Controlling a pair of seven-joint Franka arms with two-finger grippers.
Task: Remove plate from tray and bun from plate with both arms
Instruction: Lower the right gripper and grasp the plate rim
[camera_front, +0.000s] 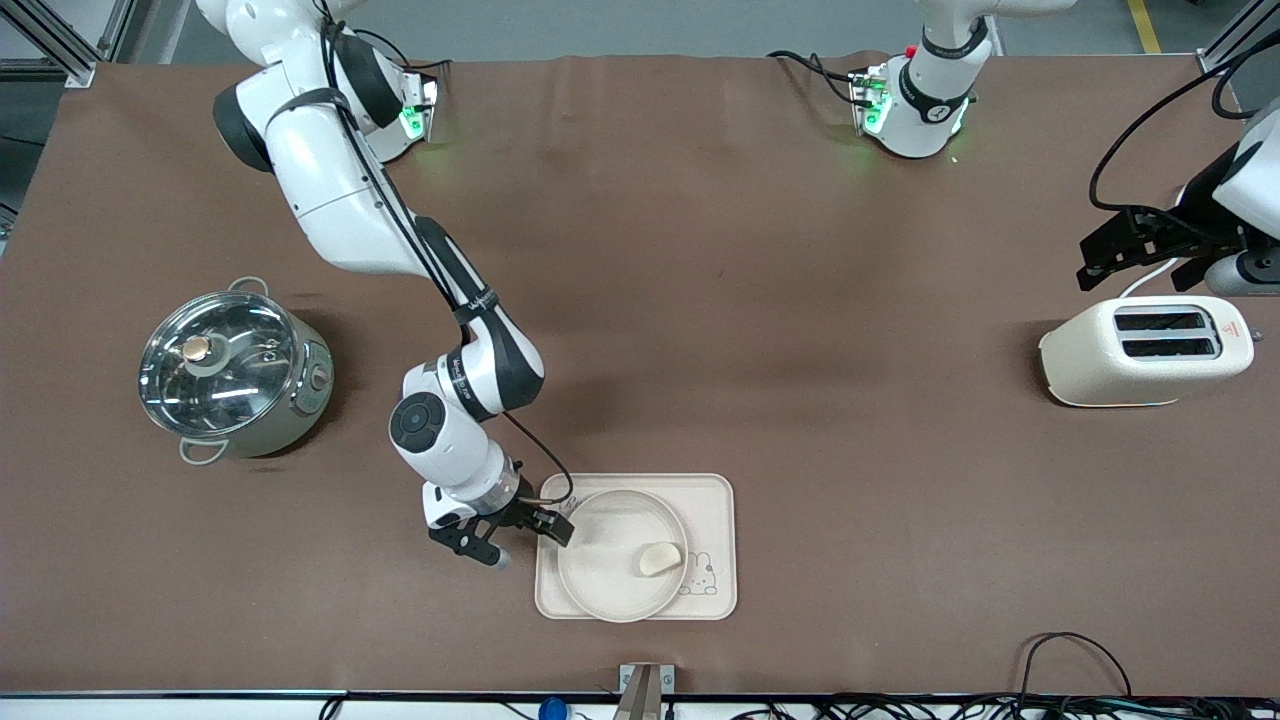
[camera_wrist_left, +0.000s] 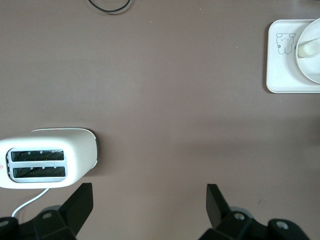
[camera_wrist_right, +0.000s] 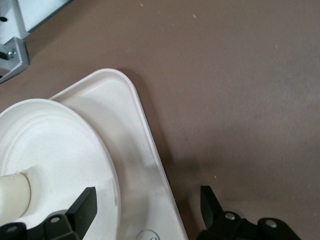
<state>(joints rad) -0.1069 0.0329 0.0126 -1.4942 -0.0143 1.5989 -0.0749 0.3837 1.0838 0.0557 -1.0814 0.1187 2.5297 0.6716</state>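
Note:
The round cream plate (camera_front: 610, 570) lies on the rectangular rabbit tray (camera_front: 715, 500), near the front camera. The pale half-moon bun (camera_front: 660, 558) rests on the plate, toward the left arm's end. My right gripper (camera_front: 522, 540) is open at the tray's end that faces the right arm. In the right wrist view one finger (camera_wrist_right: 84, 205) hangs over the plate (camera_wrist_right: 55, 150) and the other (camera_wrist_right: 209, 202) over bare table, with the tray's (camera_wrist_right: 135, 130) rim between them; the bun (camera_wrist_right: 12, 195) shows at the edge. My left gripper (camera_wrist_left: 150, 200) waits open, holding nothing, over the table beside the toaster (camera_wrist_left: 50, 157).
A steel pot with a glass lid (camera_front: 232, 375) stands toward the right arm's end. The cream toaster (camera_front: 1145, 352) sits toward the left arm's end, just under the left gripper (camera_front: 1100, 262). Cables (camera_front: 1070, 650) loop along the table's front edge.

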